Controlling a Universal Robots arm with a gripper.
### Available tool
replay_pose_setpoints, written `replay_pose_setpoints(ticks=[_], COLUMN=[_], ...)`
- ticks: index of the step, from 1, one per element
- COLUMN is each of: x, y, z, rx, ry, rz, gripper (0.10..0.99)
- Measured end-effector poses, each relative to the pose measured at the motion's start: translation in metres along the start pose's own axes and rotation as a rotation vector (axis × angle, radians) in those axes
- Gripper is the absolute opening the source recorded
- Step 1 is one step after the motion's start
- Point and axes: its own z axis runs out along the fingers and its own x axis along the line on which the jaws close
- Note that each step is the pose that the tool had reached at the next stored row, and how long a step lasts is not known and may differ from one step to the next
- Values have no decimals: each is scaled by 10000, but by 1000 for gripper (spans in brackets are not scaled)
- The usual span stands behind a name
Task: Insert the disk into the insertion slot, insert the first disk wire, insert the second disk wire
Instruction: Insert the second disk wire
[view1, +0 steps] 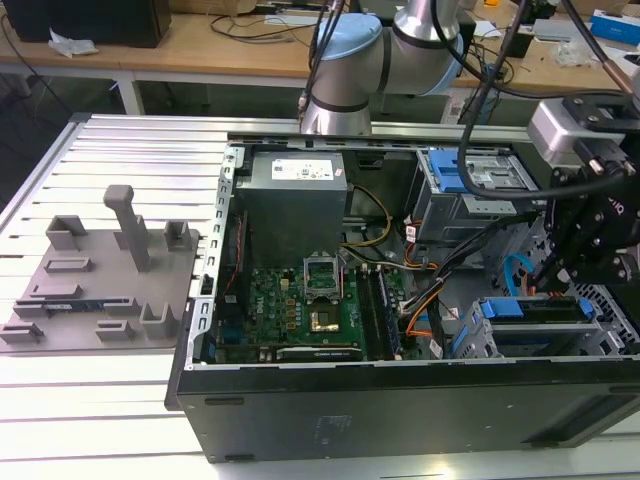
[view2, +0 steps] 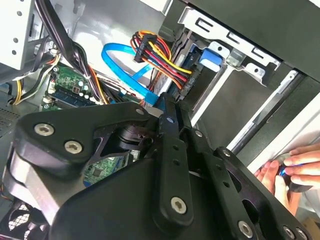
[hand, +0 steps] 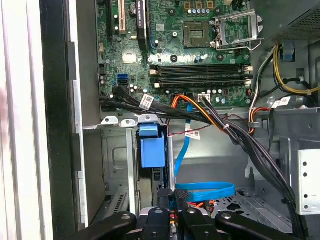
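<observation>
The disk (view1: 535, 308), in its bright blue frame (hand: 150, 150), lies inside the insertion slot (view1: 605, 335), the low grey perforated cage at the case's corner on the exterior view's right. My gripper (view1: 552, 280) hangs just behind the disk's rear end. The first disk wire (hand: 205, 191), a light-blue flat cable, loops from the motherboard, and its end runs in between my near-closed fingertips (view2: 167, 107). The second disk wire (view2: 162, 57), a red, orange and yellow bundle with a dark plug, arches toward the disk's rear beside the blue loop (view2: 120, 62).
Thick black cables (hand: 240, 140) cross the case above the cage. The taller bay with a blue tab (view1: 470, 180) stands left of my gripper in the exterior view. A person's hand (view2: 295, 170) rests outside the case wall. A grey fixture plate (view1: 100, 280) lies on the exterior view's left.
</observation>
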Motion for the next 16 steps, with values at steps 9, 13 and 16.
replay_pose_setpoints(ticks=[9, 13, 16], x=[19, 26, 31], y=[-1, -1, -2], z=[6, 22, 33], rx=[-1, -3, -5], ry=[-15, -49, -108], rz=[0, 0, 0], gripper=[161, 161, 161])
